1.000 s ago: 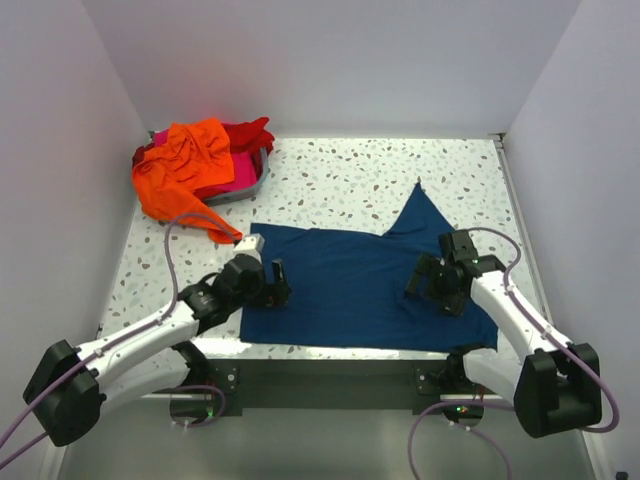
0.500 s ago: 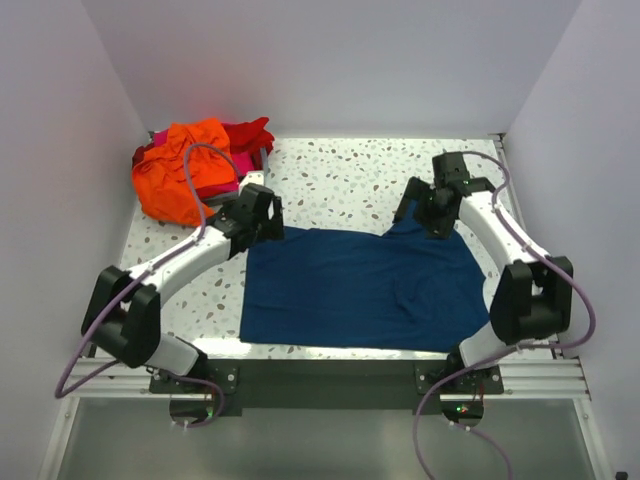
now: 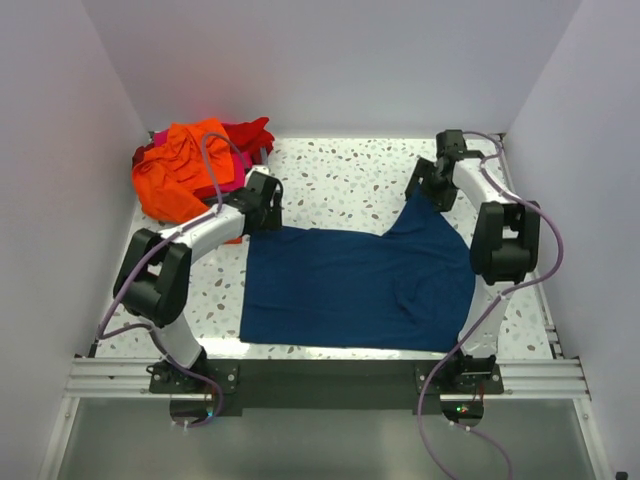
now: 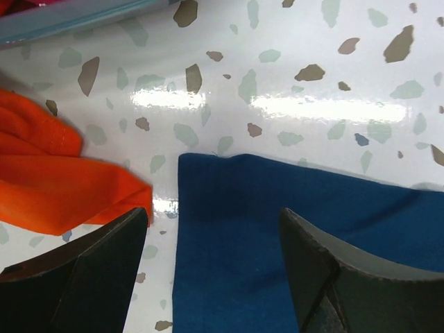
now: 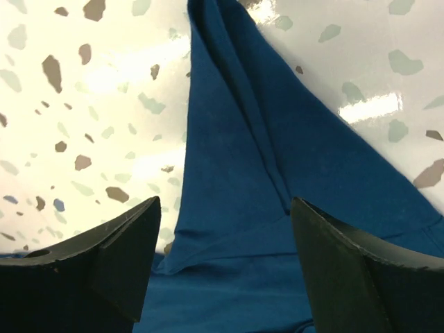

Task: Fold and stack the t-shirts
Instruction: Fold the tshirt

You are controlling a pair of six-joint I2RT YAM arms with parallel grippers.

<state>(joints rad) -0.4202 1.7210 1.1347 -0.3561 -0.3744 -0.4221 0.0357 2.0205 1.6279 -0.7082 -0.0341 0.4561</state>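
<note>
The navy blue t-shirt (image 3: 360, 285) lies spread flat in the middle of the table, its back-right part running up to a point (image 3: 420, 200). My left gripper (image 3: 266, 207) hovers over the shirt's back-left corner (image 4: 208, 187), open, its fingers (image 4: 104, 267) straddling the cloth edge. My right gripper (image 3: 432, 186) is open over the pointed navy flap (image 5: 236, 139), with cloth lying between its fingertips (image 5: 350, 260). Orange (image 3: 180, 172), red (image 3: 252, 131) and magenta (image 3: 240, 162) t-shirts sit heaped at the back left. An orange end (image 4: 55, 187) lies next to the navy corner.
A grey tray (image 3: 264, 152) holds part of the heap; its rim (image 4: 69, 19) shows in the left wrist view. White walls enclose the speckled table (image 3: 340, 180) on three sides. Both arms stretch far out from their bases at the near edge.
Both arms have swung from the shirt's near part out to its far corners, left to back-left, right to the pointed back-right flap. The shirt has not moved.
</note>
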